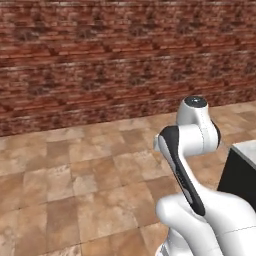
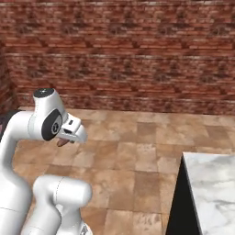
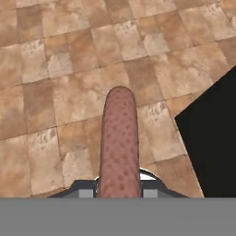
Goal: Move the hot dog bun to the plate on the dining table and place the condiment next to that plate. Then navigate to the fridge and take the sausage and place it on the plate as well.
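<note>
The pincer (image 3: 119, 192) is clamped on the sausage (image 3: 119, 143), carried high over the tiled floor (image 3: 55, 92), presumably for transit toward the marble counter (image 2: 213, 183) at right.

We note the sausage (image 3: 120, 143) as matt, reddish-brown and pitted; beyond it, the floor (image 3: 55, 92) of mottled stone tile; the wall (image 1: 100, 60) of rough brick.
</note>
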Controlling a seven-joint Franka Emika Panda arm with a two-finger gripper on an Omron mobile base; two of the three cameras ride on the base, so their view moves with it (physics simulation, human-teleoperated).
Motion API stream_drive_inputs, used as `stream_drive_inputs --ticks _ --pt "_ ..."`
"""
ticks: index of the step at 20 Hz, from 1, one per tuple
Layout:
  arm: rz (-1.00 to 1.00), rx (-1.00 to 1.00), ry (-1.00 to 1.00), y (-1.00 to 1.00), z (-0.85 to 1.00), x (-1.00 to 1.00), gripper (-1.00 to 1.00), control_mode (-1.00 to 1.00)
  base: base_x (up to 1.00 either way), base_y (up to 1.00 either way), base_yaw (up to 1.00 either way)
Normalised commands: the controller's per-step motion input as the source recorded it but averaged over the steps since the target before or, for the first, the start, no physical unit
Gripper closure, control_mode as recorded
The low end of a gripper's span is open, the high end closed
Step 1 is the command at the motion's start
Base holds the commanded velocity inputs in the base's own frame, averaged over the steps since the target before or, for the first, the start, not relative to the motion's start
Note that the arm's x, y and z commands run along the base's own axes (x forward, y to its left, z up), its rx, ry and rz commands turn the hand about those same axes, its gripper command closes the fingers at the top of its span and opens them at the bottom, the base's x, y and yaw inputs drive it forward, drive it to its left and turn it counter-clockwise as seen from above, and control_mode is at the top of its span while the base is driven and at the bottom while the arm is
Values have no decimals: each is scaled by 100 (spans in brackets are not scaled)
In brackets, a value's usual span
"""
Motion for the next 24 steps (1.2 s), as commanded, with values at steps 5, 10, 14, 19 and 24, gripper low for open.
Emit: stream_drive_inputs --ticks 5,10,14,19,24 --pt "0 0 0 0 0 0 100 100 100 49 -43" --pt "0 0 0 0 0 0 100 100 100 39 -46" --pt "0 0 0 0 0 0 100 100 100 43 -52" --pt "0 0 0 0 0 0 100 100 99 45 -59" --pt "0 0 0 0 0 0 100 100 88 45 -61"
